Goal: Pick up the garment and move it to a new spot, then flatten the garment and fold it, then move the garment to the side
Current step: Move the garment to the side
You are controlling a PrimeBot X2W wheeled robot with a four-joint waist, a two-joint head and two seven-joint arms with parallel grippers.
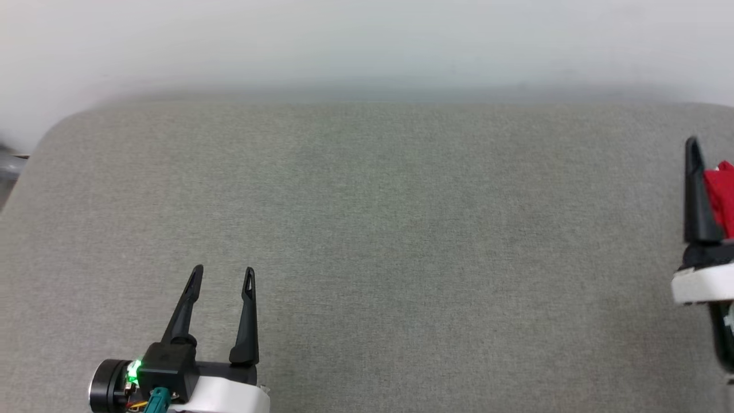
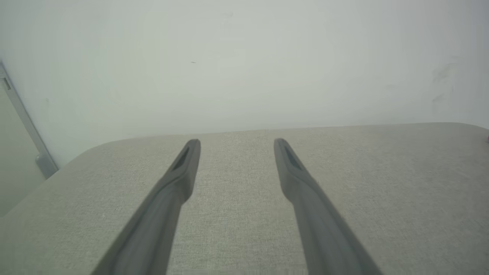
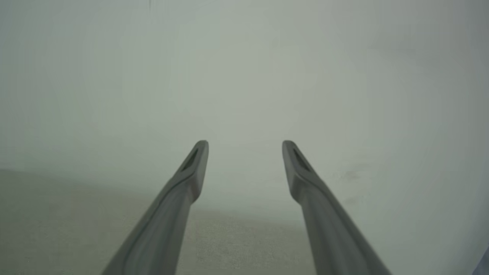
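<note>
spotted red garment [image 1: 723, 195] at far right of grey table [image 1: 367, 229], partly out of frame, just beside right tool [image 3: 245, 144]. holding nothing: left tool [image 1: 223, 271] spread wide, right likewise. likely soft, light, limp; best pinched at raised fold, lifted slowly.

Open passage across the grey surface [image 1: 367, 229], left to right. Ends at the wall [image 1: 367, 40] behind. Red garment [image 1: 723, 195] bunched at far right; grey rail [image 2: 23, 118] off the left corner.
</note>
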